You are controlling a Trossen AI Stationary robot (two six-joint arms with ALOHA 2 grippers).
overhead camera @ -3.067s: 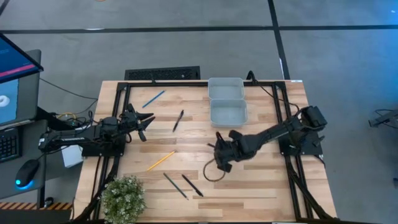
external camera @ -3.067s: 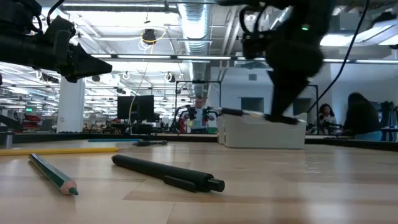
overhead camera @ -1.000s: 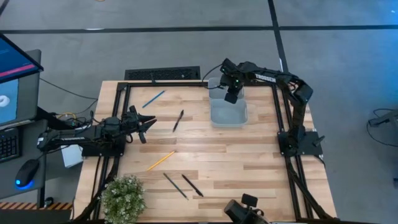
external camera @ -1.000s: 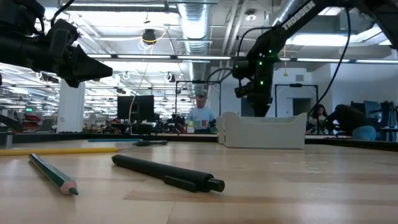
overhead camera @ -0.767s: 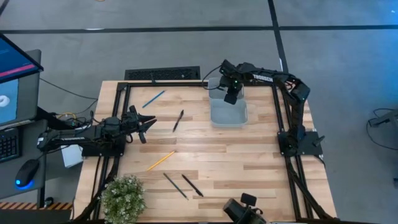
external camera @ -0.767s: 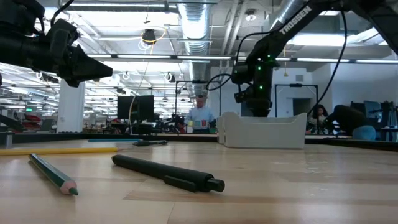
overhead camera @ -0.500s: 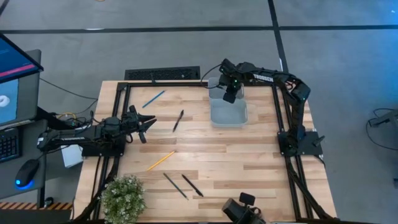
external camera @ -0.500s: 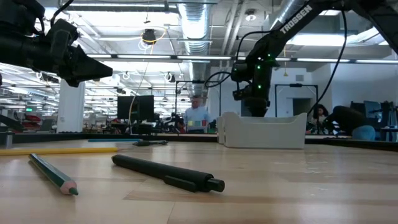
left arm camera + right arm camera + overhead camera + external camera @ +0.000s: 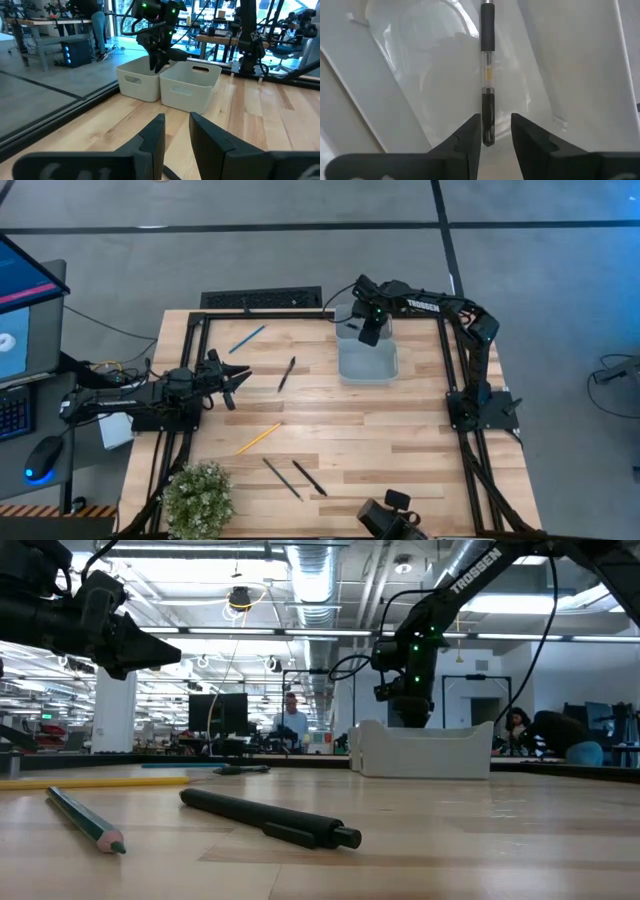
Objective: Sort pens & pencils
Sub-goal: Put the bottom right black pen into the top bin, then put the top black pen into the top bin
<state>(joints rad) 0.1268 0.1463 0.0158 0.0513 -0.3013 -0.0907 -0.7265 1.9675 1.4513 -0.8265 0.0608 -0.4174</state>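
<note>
while the right tool (image 9: pixel 368 330) hangs over the far bin (image 9: pixel 362 321) at the frame's upper middle, a pen (image 9: pixel 487 75) runs lengthwise between its slightly parted fingers; whether it is gripped or already loose, i cannot tell. the right wrist view shows it. the left tool (image 9: pixel 232 375), narrowly open and empty, waits at left, nearer the remaining pens (image 9: pixel 287 373) and pencils (image 9: pixel 258 438) on the tabletop (image 9: pixel 400 440).

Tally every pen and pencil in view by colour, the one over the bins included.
Black pens: 3
Yellow pencil: 1
Blue pencil: 1
Green pencil: 1
Total: 6
</note>
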